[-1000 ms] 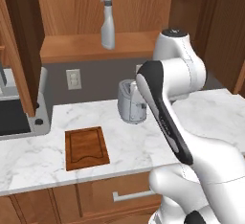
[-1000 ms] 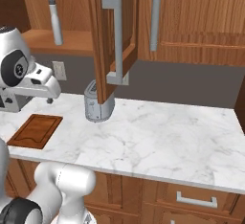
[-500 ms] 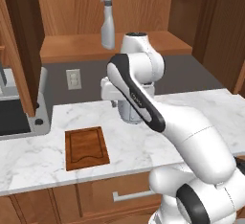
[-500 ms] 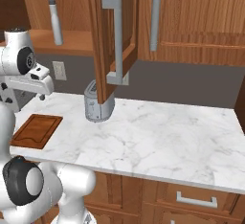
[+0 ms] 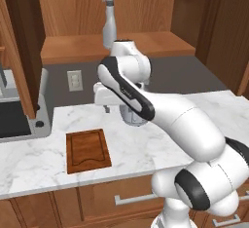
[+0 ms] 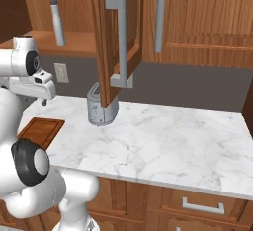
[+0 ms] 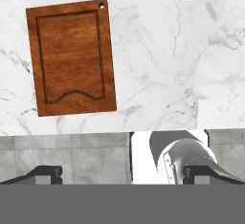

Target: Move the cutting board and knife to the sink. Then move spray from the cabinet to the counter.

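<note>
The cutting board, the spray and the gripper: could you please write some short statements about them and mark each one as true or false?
1. The cutting board lies flat on the counter. True.
2. The spray stands on the counter beside the board. False: it stands upright on the shelf of the cabinet, above the counter.
3. The gripper is shut on the cutting board. False: its jaws are open and hold nothing; in the hand view the board lies apart from the fingertips.
4. The cabinet door is open. True.
5. A knife lies on top of the board. False: the board's surface is bare.
</note>
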You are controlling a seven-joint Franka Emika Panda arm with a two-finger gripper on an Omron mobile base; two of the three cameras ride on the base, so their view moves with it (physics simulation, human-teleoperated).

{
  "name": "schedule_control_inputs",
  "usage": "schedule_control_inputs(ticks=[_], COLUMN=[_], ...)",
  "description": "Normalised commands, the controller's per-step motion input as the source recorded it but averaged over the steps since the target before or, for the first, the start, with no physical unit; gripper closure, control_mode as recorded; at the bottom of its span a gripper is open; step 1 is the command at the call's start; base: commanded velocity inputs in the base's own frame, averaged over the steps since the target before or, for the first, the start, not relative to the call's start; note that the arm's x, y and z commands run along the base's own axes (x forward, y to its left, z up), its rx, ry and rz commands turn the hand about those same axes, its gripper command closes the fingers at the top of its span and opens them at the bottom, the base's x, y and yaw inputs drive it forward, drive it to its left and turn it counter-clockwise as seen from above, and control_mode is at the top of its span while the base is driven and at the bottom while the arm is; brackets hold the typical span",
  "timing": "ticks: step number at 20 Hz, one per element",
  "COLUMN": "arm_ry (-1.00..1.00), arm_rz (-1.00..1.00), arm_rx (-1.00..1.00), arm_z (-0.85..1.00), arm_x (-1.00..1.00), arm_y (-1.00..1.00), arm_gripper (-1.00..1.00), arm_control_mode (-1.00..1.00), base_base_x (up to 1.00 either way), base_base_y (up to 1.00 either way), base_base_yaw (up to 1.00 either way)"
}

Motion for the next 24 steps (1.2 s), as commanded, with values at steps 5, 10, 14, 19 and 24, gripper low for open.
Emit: schedule_control_inputs(ticks=[5, 10, 14, 19, 24], arm_ry=[0.0, 0.01, 0.0, -0.01, 0.0], arm_rz=[0.0, 0.0, 0.0, 0.0, 0.0], arm_rx=[0.0, 0.0, 0.0, -0.01, 0.0], arm_z=[-0.41, -0.45, -0.41, -0.14, -0.16], arm_x=[0.22, 0.2, 0.27, 0.3, 0.62], arm_y=[0.11, 0.11, 0.1, 0.07, 0.0], arm_gripper=[-1.0, -1.0, -1.0, -1.0, -1.0], arm_control_mode=[-1.0, -1.0, -1.0, -1.0, -1.0], base_base_x=[0.0, 0.0, 0.0, 0.0, 0.0], base_base_y=[0.0, 0.0, 0.0, 0.0, 0.0], base_base_yaw=[0.0, 0.0, 0.0, 0.0, 0.0])
